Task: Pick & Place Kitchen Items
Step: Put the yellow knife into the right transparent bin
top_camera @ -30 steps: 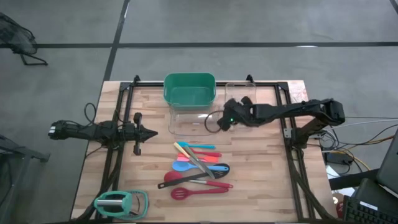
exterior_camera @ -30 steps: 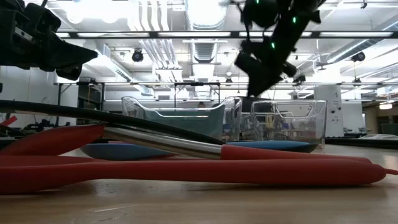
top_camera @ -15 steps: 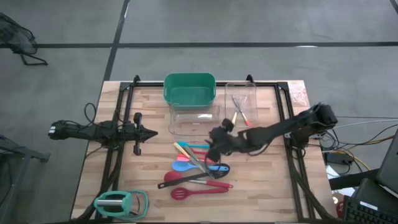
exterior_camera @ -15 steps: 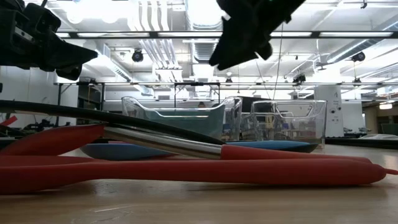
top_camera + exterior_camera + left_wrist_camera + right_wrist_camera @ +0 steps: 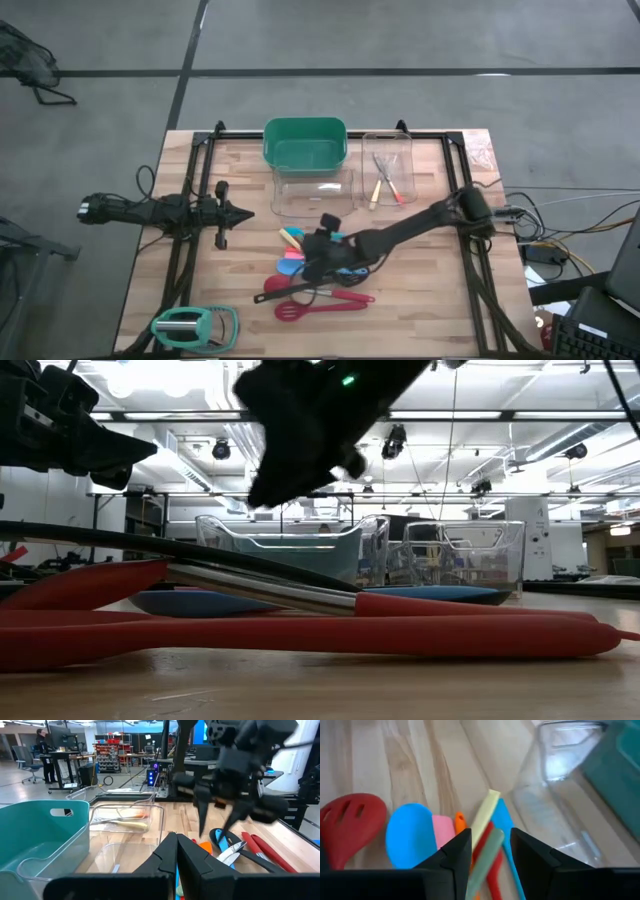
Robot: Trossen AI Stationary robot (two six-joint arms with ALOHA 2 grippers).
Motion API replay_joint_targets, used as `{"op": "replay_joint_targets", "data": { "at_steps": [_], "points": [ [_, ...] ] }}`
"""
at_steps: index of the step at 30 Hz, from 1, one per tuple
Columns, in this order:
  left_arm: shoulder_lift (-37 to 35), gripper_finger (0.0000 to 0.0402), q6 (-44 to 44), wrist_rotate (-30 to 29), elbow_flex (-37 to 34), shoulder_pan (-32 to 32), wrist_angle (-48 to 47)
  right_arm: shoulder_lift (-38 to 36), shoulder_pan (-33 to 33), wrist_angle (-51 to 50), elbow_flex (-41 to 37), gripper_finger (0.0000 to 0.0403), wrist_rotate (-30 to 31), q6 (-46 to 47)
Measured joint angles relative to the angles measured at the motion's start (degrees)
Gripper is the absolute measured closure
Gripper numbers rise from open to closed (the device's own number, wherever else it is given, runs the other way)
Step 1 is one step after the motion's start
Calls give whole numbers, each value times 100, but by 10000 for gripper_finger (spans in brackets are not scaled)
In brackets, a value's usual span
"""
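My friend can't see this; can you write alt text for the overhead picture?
The right arm's tool hangs over a pile of colourful plastic utensils on a wooden table, its fingers open. The left arm's tool waits at the left.

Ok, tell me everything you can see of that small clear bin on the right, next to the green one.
The small clear bin is a rectangular, transparent plastic tub with rounded corners, standing upright on the wooden table near its far edge, just right of the green bin. It holds a few slim utensils, one yellowish and one red, lying flat on its bottom. No gripper touches it: the right gripper is over the utensil pile, the left arm waits at the left.
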Motion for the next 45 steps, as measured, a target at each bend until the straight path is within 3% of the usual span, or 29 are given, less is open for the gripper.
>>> {"op": "replay_joint_targets", "data": {
  "at_steps": [10,16,31,45],
  "points": [
    [0,392,0,0,-2,0,0,1075,-26,-33,1041,286,-212,-119],
    [2,392,0,0,-1,-2,1,1368,-100,-786,1487,270,-564,816],
    [4,392,0,0,-2,-2,2,1434,-259,-1225,1542,232,-570,1216],
    [4,392,0,0,0,-2,2,1609,-257,-1163,1491,286,-710,1240]
  ]
}}
